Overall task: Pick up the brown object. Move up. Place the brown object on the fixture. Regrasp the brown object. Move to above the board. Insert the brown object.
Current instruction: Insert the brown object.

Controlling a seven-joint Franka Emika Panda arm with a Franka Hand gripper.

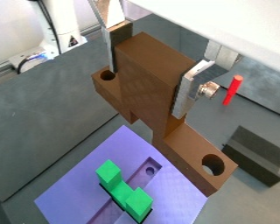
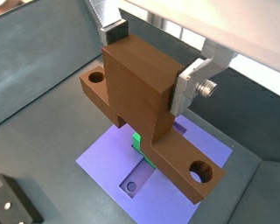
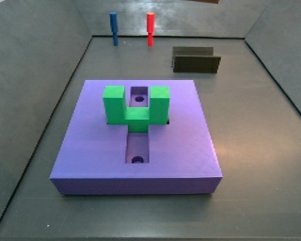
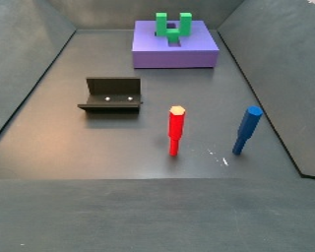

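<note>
The brown piece [image 1: 154, 96] is clamped between the fingers [image 1: 192, 87] of the gripper [image 2: 149, 57], which are closed on the wide head of the T in both wrist views; the long bar with its round hole [image 2: 199, 171] hangs below, over the purple board [image 2: 154, 166]. Neither side view shows the gripper, and only a sliver of the piece shows at the top edge of one, so both are judged to be held high above the floor. The fixture [image 4: 111, 94] stands empty, well apart from the board. The step in hand is therefore judged to be the move to above the board, with insertion to follow.

To do this well, the bar should be brought in line with the lengthwise groove [image 3: 139, 141] and between the arms of the green block [image 3: 134, 104], if that is where it is meant to seat; the exact target cannot be told from these pictures. In a wrist view the bar appears to lie over the groove and hides part of the green block [image 2: 137, 138], yet true overlap is not certain from this angle. Sideways alignment and rotation should be settled while the piece is high, and only then should it be lowered straight and slowly. The grip should be kept firm, since a tilted piece could jam against the block. The red peg [image 4: 176, 130] and blue peg [image 4: 246, 130] stand far from the board and need not be considered.
</note>
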